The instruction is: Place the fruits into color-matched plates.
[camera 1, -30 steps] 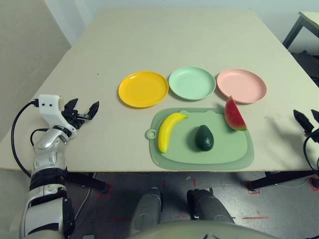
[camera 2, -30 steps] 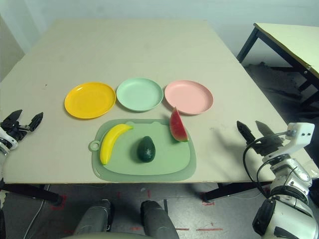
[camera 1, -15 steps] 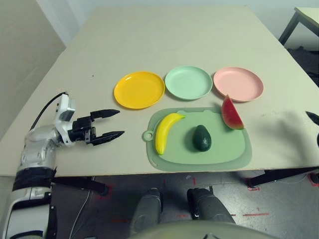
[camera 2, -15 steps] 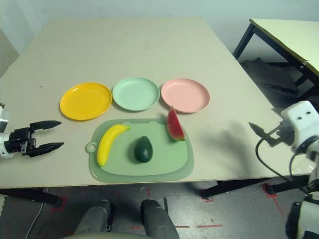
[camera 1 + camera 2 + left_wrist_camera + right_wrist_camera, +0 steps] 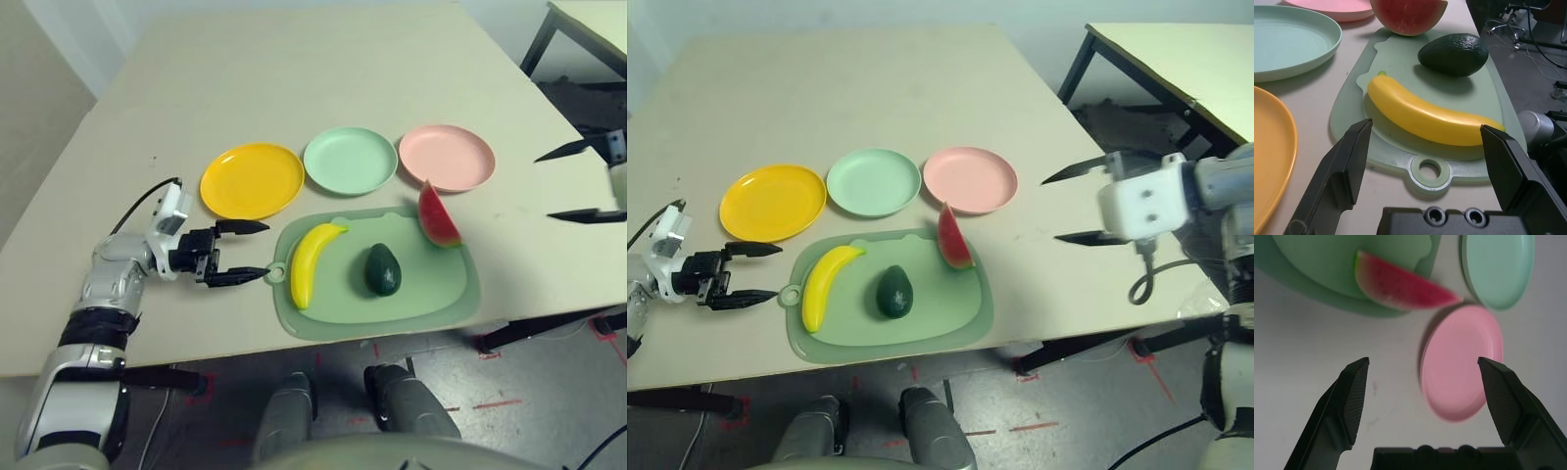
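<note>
Left gripper point(image 5: 250, 252) is low over the table point(image 5: 294, 78), fingers spread wide and empty, aimed at the mat's point(image 5: 431, 294) ring tab. On the mat lie the banana point(image 5: 308, 262) and avocado point(image 5: 383, 269); the watermelon point(image 5: 436, 215) stands at its far right corner, beside the pink plate point(image 5: 446, 157). Yellow plate point(image 5: 252, 180) and green plate point(image 5: 350, 160) sit bare. Right gripper point(image 5: 1073, 208) hangs over the table's right side, wide open, nothing held, its arm cut off at the frame edge.

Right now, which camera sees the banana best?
The left wrist view: the banana is close, lying on the green mat between the open left gripper fingers. Both eye views show it small from above, on the mat beside the avocado.
</note>
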